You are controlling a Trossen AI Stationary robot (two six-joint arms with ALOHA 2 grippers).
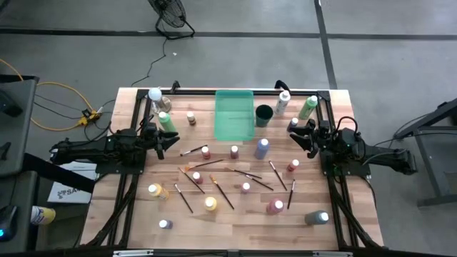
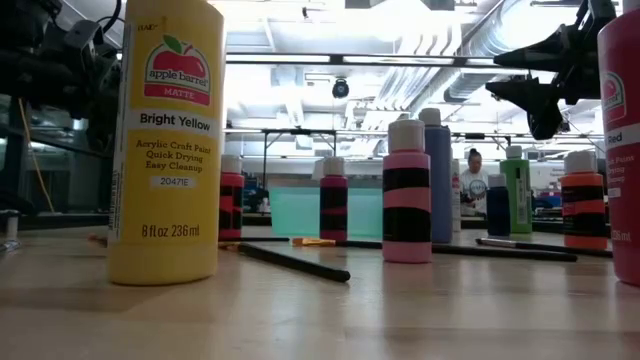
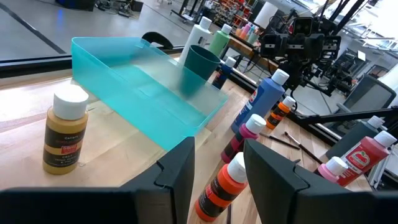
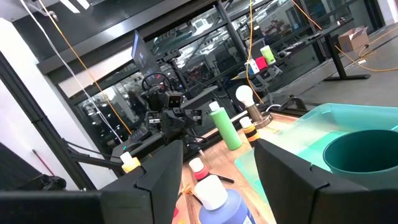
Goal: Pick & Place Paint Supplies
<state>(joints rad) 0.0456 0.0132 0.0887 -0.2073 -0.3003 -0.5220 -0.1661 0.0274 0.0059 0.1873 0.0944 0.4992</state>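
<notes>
Small white-capped paint bottles stand about the wooden table: a yellow one (image 1: 211, 203) (image 2: 165, 140), a pink one (image 1: 245, 187) (image 2: 407, 195), a tall blue one (image 1: 262, 148) (image 3: 264, 102) and an orange-red one (image 1: 206, 151) (image 3: 221, 183). Thin brushes (image 1: 214, 187) lie flat among them. My left gripper (image 1: 166, 145) (image 3: 217, 163) hovers open at the table's left, short of the orange-red bottle. My right gripper (image 1: 300, 140) (image 4: 217, 163) hovers open at the right, facing the blue bottle (image 4: 224, 199) without touching it.
A teal tray (image 1: 234, 114) (image 3: 143, 87) sits at the far middle with a dark cup (image 1: 263, 114) beside it. Green bottles (image 1: 166, 120) (image 1: 308, 107), an ochre bottle (image 3: 65, 130) and a clear object with a white ball top (image 1: 155, 95) stand along the far edge.
</notes>
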